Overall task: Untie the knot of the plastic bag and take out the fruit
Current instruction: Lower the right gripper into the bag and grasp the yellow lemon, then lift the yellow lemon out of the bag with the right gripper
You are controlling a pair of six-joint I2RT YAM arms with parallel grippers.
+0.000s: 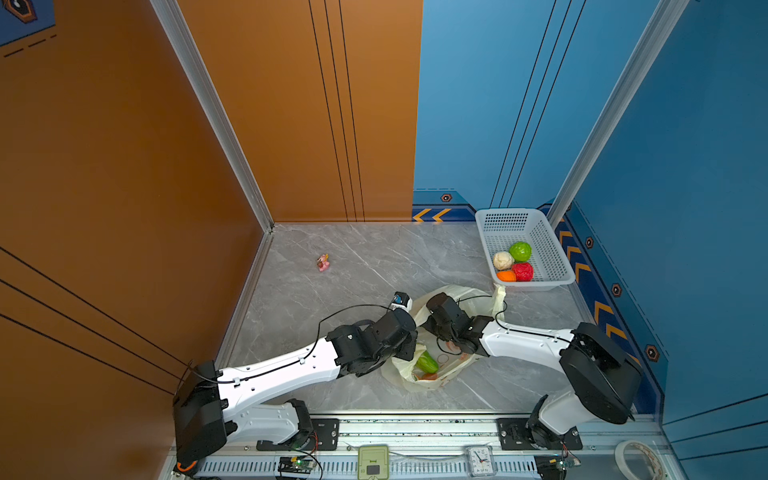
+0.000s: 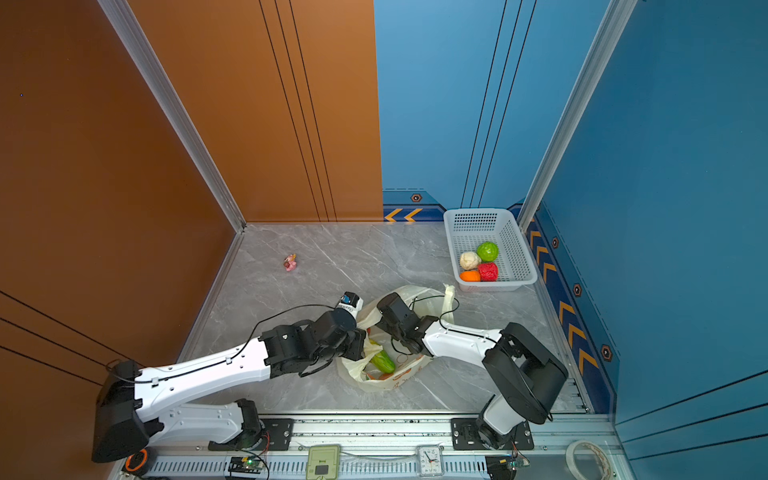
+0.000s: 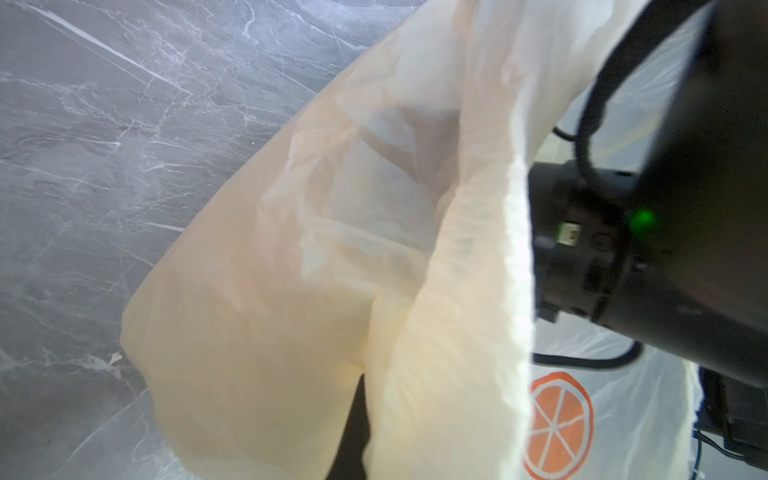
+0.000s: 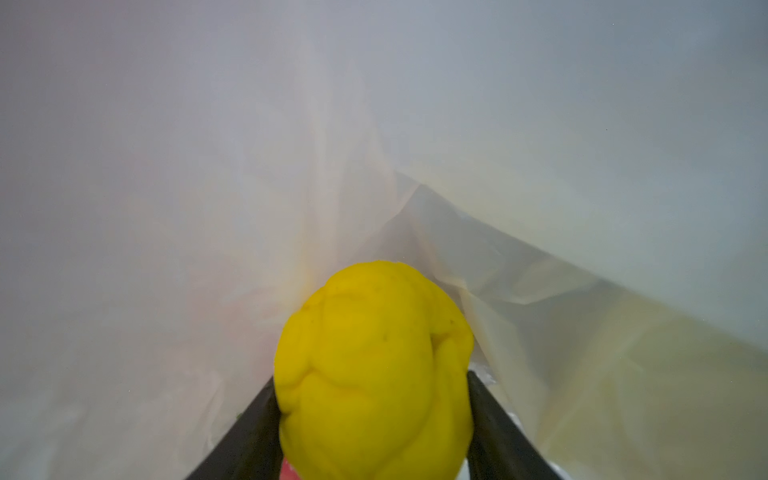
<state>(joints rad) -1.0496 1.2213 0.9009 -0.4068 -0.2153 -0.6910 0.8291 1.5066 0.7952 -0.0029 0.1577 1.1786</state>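
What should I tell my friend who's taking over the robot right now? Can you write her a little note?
Left hand: shut, pinching the plastic bag's rim.
Right hand: inside the bag, gripping the yellow fruit.
Done: bag untied; round green fruit, white fruit, red fruit and orange fruit sit in the white basket.
To do: lift the yellow one out, then the long green fruit in the bag, maybe more hidden.

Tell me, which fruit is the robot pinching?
The bumpy yellow fruit, inside the plastic bag: it alone sits pinched in the right gripper.
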